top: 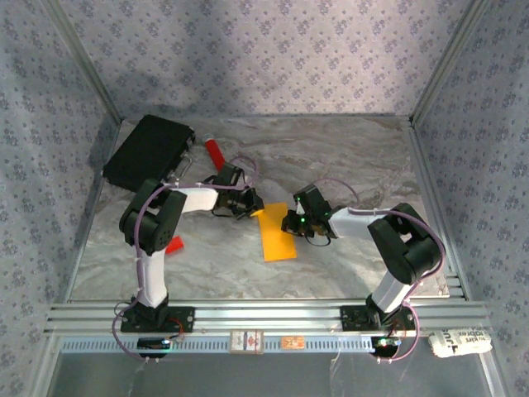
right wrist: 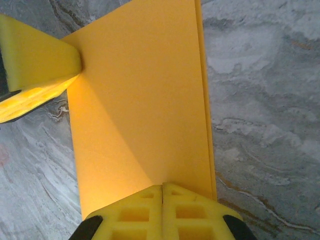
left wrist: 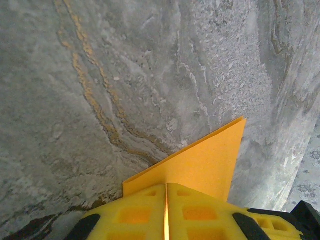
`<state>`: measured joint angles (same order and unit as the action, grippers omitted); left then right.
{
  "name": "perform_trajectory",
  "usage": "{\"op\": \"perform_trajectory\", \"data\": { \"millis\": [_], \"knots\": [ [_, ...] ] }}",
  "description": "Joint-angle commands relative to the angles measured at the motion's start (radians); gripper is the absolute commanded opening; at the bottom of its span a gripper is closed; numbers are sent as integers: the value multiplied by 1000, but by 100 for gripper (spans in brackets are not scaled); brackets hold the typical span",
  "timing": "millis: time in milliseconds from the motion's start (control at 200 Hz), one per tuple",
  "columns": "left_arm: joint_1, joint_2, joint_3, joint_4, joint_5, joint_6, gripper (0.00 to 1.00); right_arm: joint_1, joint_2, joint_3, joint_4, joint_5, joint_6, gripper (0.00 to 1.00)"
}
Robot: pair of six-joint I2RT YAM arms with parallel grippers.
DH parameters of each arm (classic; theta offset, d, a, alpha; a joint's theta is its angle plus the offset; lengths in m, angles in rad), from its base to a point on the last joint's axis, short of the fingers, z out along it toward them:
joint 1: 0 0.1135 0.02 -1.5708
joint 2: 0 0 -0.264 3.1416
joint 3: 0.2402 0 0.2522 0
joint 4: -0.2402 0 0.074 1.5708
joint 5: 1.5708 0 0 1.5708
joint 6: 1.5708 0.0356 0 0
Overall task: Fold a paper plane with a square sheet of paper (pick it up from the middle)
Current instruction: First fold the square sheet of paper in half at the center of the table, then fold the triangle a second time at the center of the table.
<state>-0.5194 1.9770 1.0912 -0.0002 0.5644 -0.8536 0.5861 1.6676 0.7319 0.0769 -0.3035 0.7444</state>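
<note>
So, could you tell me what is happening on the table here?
Both arms are working on the orange sheet of paper in the middle of the marble table. The left claw is pinched shut on its far end, and the right claw is shut on its right side. The sheet looks folded into a narrow rectangle, with no pointed nose yet. A black case and a red cylinder lie at the far left.

left arm: elbow was bent up at left centre of the top view, forearm reached right | left gripper: yellow fingers were pinched onto the thin orange-yellow sheet of paper | right arm: elbow was up at right, forearm reached left | right gripper: yellow fingers were clamped on the same sheet
</note>
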Motion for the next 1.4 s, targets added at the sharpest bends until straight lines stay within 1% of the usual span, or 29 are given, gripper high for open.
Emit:
{"op": "perform_trajectory", "data": {
  "millis": [0,145,165,205,245,315,445,670,815,929,974,1129,1284,1394],
  "knots": [
    [-8,-41,46,-52,-7,29,11,-16,-26,-18,-68,-21,20,0],
    [-32,-92,68,-74,-8,37,13,-37,-110,-21,-94,-20,29,9],
    [-36,-97,69,-74,-6,37,13,-41,-120,-23,-102,-17,27,13],
    [-43,-102,71,-72,0,40,14,-50,-144,-30,-123,-8,29,16],
    [-50,-101,74,-73,10,46,14,-58,-173,-40,-138,-8,30,17],
    [-61,-87,78,-75,31,51,14,-72,-219,-66,-151,-8,41,23],
    [-71,-62,63,-67,24,47,14,-86,-291,-118,-152,-24,68,31],
    [-71,-21,26,-50,19,49,13,-73,-309,-139,-183,-90,95,37],
    [-71,6,-14,-27,12,48,13,-52,-310,-160,-205,-80,128,41],
    [-64,14,-60,11,14,35,12,-45,-306,-181,-186,-105,154,43],
    [-61,13,-78,26,17,31,12,-44,-301,-182,-200,-117,176,45],
    [-53,10,-116,57,29,24,12,-21,-288,-198,-186,-153,189,45],
    [-46,8,-118,63,32,25,12,-17,-273,-218,-116,-197,218,45],
    [-47,8,-114,63,35,24,12,-14,-253,-213,-112,-196,225,45]
  ]
}}
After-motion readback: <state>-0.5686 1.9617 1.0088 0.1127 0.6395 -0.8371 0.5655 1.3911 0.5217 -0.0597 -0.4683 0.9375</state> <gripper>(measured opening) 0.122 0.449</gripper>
